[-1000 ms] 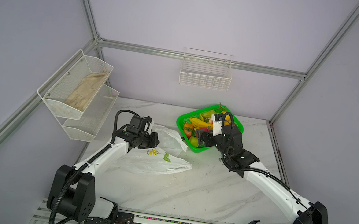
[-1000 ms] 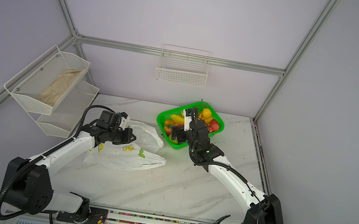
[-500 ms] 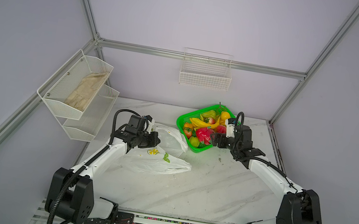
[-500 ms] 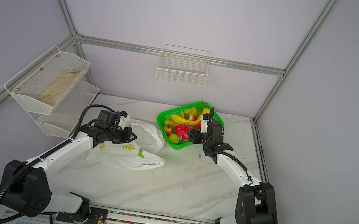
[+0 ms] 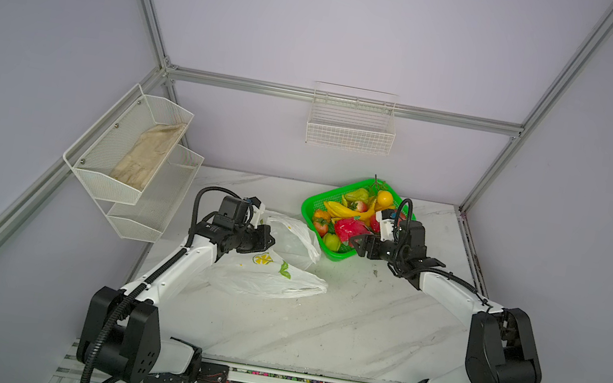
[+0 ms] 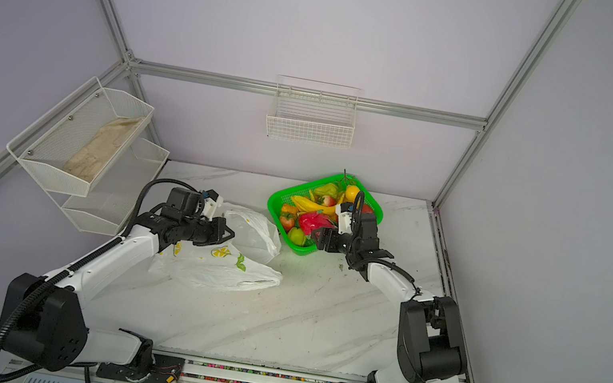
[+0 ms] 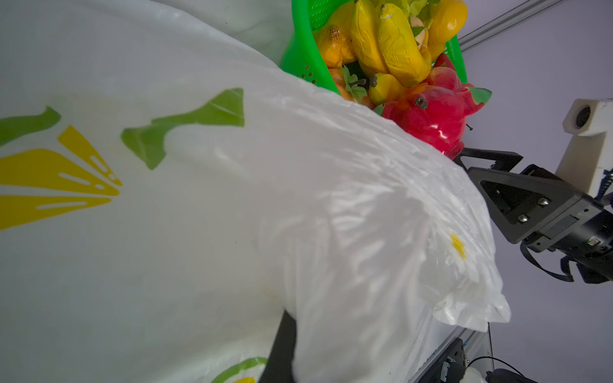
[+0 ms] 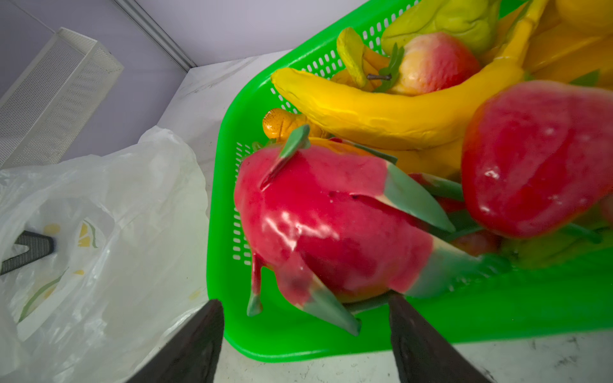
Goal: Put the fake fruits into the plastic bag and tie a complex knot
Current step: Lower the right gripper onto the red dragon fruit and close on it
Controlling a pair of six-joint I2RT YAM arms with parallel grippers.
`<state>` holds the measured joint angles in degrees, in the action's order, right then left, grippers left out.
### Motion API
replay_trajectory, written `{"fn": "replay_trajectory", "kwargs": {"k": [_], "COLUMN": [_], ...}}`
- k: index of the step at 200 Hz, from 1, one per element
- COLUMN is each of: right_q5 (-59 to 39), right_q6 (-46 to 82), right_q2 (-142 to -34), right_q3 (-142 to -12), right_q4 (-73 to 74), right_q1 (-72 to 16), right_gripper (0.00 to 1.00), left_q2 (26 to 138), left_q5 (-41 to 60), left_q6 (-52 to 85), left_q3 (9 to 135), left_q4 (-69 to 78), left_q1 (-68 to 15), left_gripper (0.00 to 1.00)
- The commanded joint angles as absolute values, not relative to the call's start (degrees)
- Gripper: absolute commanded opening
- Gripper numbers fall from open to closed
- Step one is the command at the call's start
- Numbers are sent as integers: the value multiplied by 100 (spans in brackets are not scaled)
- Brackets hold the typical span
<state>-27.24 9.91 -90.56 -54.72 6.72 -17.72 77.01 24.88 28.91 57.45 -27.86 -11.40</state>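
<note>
- Positioning right hand (image 8: 303, 300) released, jaws wide, flanking the lower end of the dragon fruit (image 8: 331, 215) in the green basket (image 8: 298, 345); not yet clamping.
- Clenching left hand (image 5: 270, 239) on the plastic bag (image 5: 269, 279) rim, lifting the mouth off the tabletop (image 5: 337, 324), just beside the basket.
- Expecting a light, rigid, glossy shell, likely slipping; gripping across the broad middle, avoiding the leaf tips.
- Treating the bag as thin and limp; pinching the rim or handles only.

Both top views give me bright, even light with soft shadows on the bench (image 5: 315, 329). Up close, white glare streaks the dragon fruit (image 8: 331, 225), the red apple (image 8: 537, 159) is blurred, and the plastic bag (image 7: 298, 215) nearly washes out.
</note>
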Motion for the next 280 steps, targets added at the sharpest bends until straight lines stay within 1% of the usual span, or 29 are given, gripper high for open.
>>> {"fn": "replay_trajectory", "kwargs": {"k": [1,22,38,108,132,195,218,260,280], "right_q5": [-2920,-2940,-2958,-2936,-2954,-3217,-3339,-3496,-3502], "right_q6": [964,889,836,729,725,721,767,775,770], "right_q2": [-9181,-9311,-9325,-9169,-9093,-9063,-9045,-8994,-8993], "right_q3": [-5538,-5587,-5599,-5609,-5540,-5554,-5537,-5555,-5556], "right_q4": [878,806,765,530,552,633,701,712,703], "right_q1": [-1775,-1769,-1775,-1775,-1775,-1774,-1774,-1769,-1768], "right_gripper": [77,74,70,42,36,26,20,16,17], "left_q2": [7530,7531,7536,7492,7480,7525,7525,7524,7525], "left_q5": [2660,2699,2714,2727,2721,2760,2769,2777,2795], "left_q6": [2821,2831,2843,2821,2817,2786,2777,2776,2777], "left_q3": [5906,5906,5897,5876,5862,5862,5862,5854,5861], "left_q4": [-2581,-2563,-2556,-2528,-2522,-2514,-2514,-2514,-2512], "left_q1": [-1082,-1066,-1055,-1028,-1020,-1002,-993,-974,-967], "left_gripper": [0,0,0,0,0,0,0,0,0]}}
